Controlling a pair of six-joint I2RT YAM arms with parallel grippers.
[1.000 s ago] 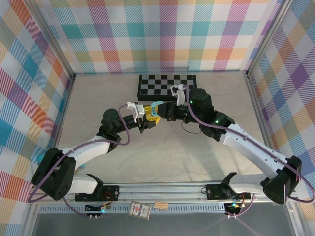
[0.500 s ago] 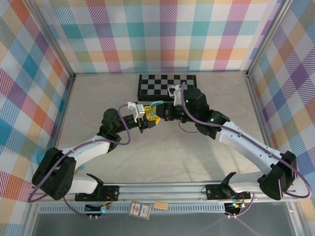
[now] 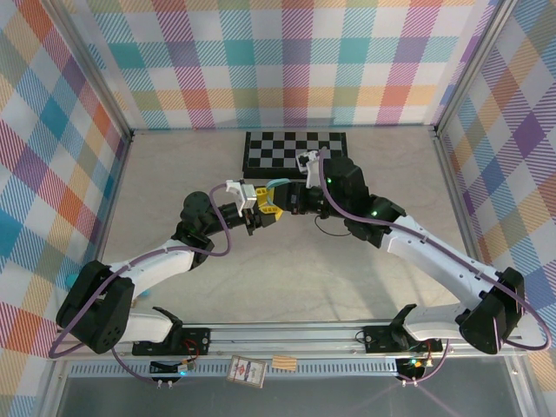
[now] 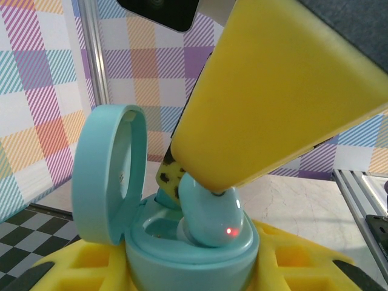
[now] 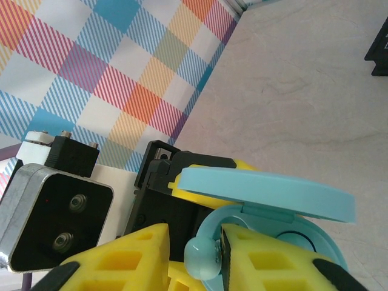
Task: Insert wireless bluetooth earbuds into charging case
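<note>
Left wrist: left gripper [image 4: 191, 270] clamps the open teal plastic case [image 4: 182, 251]; right gripper [image 5: 195, 245], hold unclear, seats a teal bud [image 4: 212, 212], so a gentle release likely comes next.

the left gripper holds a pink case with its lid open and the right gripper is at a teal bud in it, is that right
No: the case is teal, not pink, as the left wrist view shows. The rest holds: the left gripper holds it with its lid open, and the right gripper is at a teal bud in it.
</note>
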